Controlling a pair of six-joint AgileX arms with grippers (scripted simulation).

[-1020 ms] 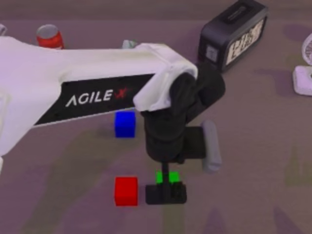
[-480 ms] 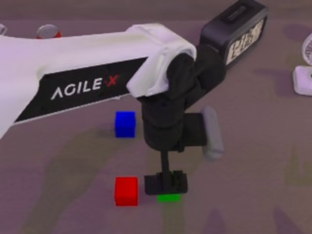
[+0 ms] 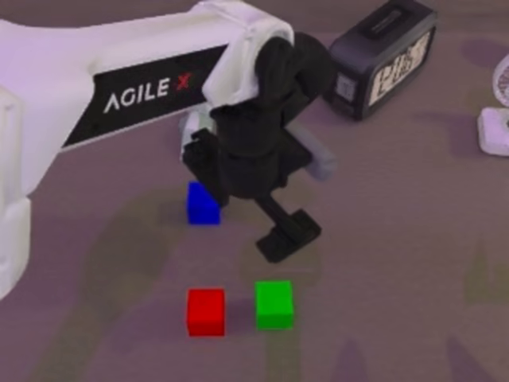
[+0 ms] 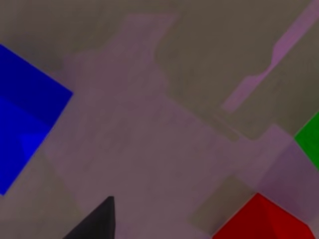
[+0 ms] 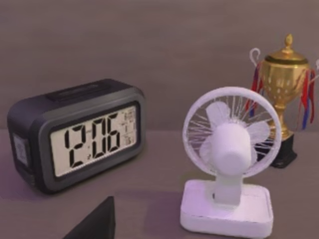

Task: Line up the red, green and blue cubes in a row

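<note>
You were looking at a rendered tabletop test scene, not a real room: flat purplish-brown table, a plain wall behind it. Household props stood along the back: a black digital clock, a white desk fan, a gold trophy. A white AgileX arm reached over it.

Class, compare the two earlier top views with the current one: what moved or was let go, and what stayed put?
The left gripper has let go of the green cube, now lying free just right of the red cube, and has drawn back up the view toward the blue cube. The red and blue cubes, the clock and the fan stayed put.
</note>
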